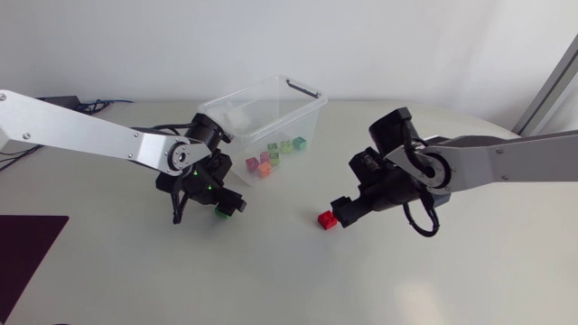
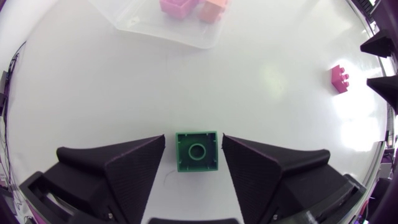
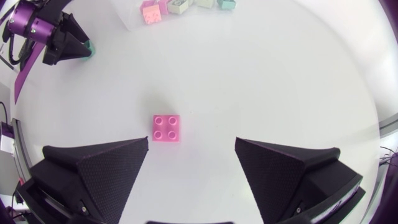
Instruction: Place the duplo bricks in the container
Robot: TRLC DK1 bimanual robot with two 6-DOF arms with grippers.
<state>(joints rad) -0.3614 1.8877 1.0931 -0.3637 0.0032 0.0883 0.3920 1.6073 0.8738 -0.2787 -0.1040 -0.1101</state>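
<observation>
As things stand: I'm mid-pickup on two loose bricks at once. Several are already in the container (image 1: 305, 94), so I'd judge the task well along.
Container: a clear open-topped tub toward the back of the surface (image 1: 271, 271), between my two arms. A handful of sorted bricks (image 1: 265, 168) in pink, orange and pale green lie along its near side.
Green brick (image 2: 197, 151): on the surface with its hollow underside up, near the container's corner on my left arm's side, right between my left fingers.
Left fingers (image 2: 134, 168): a narrow gap, one finger on each side of the green brick. A sliver of surface shows on both sides, so I read it as not yet pinched.
Red brick (image 3: 166, 128): studs up on the surface, well apart from the container. It sits just ahead of my right fingers, closer to one finger than centred.
Right fingers (image 3: 106, 165): spread wide, holding nothing, low over the surface.
Next move, left: close on the green brick's flat sides, lift, carry it over the rim, release.
Next move, right: shift sideways to centre the red brick, come down around it, then close.
Risk: both arms head for the same tub, so I'd send them one at a time.
</observation>
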